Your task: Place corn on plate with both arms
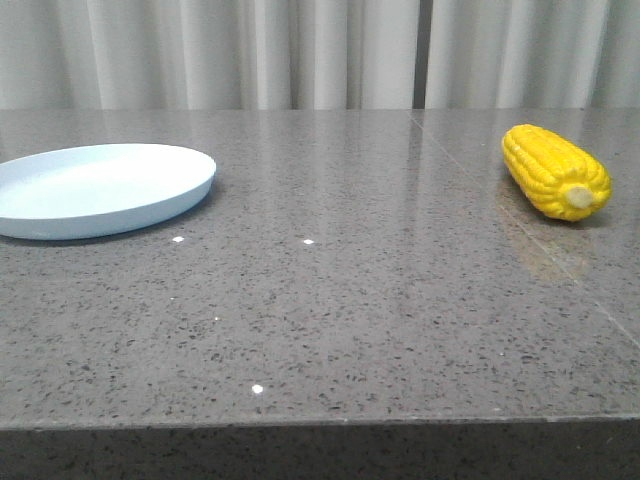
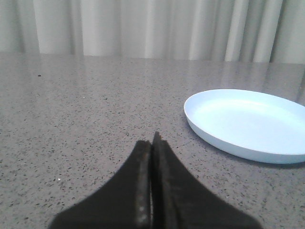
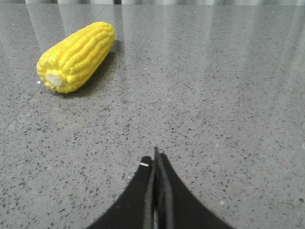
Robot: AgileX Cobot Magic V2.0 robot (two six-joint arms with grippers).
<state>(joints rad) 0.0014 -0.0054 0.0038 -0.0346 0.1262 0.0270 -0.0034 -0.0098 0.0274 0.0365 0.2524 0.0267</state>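
- Near the bench's (image 1: pixel 330 330) right edge lies the bright-yellow plastic corn cob (image 1: pixel 555 170); speckled grey stone, pale curtains (image 1: pixel 300 50) behind.
- Left edge crops the round pale-blue plate (image 1: pixel 95 190).
- Left gripper (image 2: pixel 152 143) and right gripper (image 3: pixel 156 160): jaws closed, empty.

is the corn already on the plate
No, in the front view the corn lies on the table at the right, far apart from the empty plate at the left.

We see a grey speckled stone desk (image 1: pixel 330 300) with a glossy top. On it, at the far left, sits the pale-blue plate (image 1: pixel 95 188), bare inside. At the far right lies the corn (image 1: pixel 555 171) on its side, beige stub end facing the near edge, well apart from the plate.
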